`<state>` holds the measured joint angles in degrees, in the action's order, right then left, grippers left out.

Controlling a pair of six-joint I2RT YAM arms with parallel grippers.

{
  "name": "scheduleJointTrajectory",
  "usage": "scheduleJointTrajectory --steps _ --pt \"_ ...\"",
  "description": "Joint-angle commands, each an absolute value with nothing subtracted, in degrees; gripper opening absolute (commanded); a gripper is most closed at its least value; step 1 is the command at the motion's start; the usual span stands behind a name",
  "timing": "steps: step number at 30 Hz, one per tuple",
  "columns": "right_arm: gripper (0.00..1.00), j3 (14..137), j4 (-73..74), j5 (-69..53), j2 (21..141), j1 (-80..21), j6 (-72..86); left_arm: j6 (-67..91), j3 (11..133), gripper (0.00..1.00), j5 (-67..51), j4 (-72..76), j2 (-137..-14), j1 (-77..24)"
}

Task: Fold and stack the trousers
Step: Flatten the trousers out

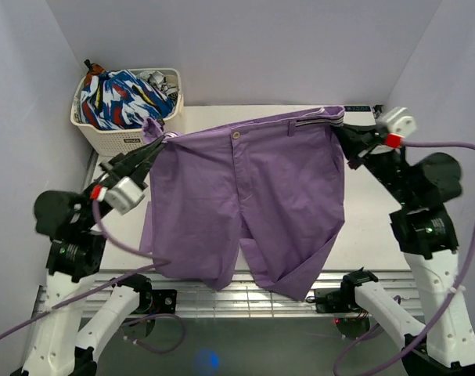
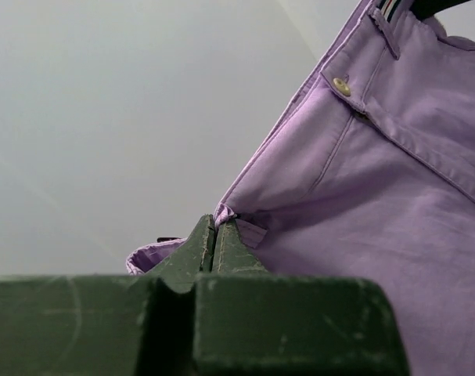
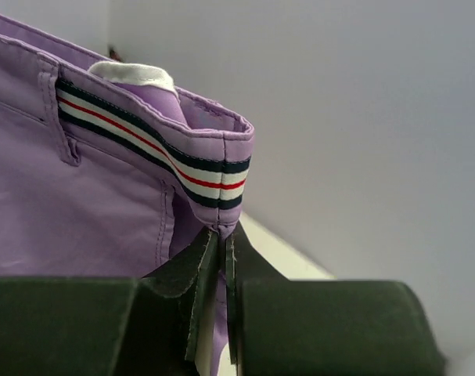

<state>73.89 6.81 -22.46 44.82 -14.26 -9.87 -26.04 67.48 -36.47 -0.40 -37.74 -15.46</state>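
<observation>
**Both claws pinched shut on the waist corners, trousers spread between them**

The left claw [image 1: 165, 141] is closed tight on the corner of the waist on its own side. In the left wrist view its two dark fingers [image 2: 202, 249] meet with no visible gap, and a small bunched tuck of lilac cloth is caught at their tips.

The right claw [image 1: 343, 135] is closed just as narrowly on the opposite corner. In the right wrist view its fingertips pinch the lower edge of the waistband [image 3: 155, 149], right under the end where the navy, white and red stripe turns the corner.

The trousers [image 1: 245, 204] hang stretched between the two claws, front side to the top camera. The waist runs along the top, slightly higher at the right claw than at the left. The pale button [image 1: 235, 135] sits near the middle of the waist. Both legs drop toward the arm bases, and their lower ends reach the near edge of the table [image 1: 370, 235]. The hem of the leg nearer the right arm is turned up in a loose cuff.

A white basket [image 1: 120, 137] stands at the far left corner of the table, just beside the left claw. A blue, white and red patterned garment [image 1: 124, 100] is heaped in it.
</observation>
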Motion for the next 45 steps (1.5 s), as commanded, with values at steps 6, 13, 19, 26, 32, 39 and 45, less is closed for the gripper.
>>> scheduleJointTrajectory --steps 6,13,19,26,32,39,45 --pt "0.08 56.0 0.3 -0.5 47.2 -12.7 -20.6 -30.5 57.8 0.00 -26.2 9.2 -50.4 -14.5" --pt "0.08 63.6 -11.7 4.9 71.0 -8.8 -22.5 -28.5 74.7 0.00 -21.6 13.8 -85.9 -14.7" --pt "0.08 73.4 -8.8 9.3 88.7 -0.1 -21.3 -24.6 89.9 0.26 -22.2 10.3 -101.8 -16.4" --pt "0.08 72.8 3.7 4.1 95.5 12.6 -24.0 -16.4 109.2 0.98 -22.1 -26.5 -109.5 -16.7" --pt "0.23 74.3 19.0 0.6 98.1 14.6 -29.3 -21.4 87.6 0.98 -25.1 -39.7 -95.3 -16.1" --pt "0.93 82.4 31.5 -11.6 96.9 13.6 -32.9 -24.7 71.9 0.95 -30.1 -43.2 -89.2 -10.1" --pt "0.94 87.7 35.2 -17.3 94.0 1.5 -32.1 -18.1 69.4 0.95 -34.7 -39.5 -87.5 -7.3"
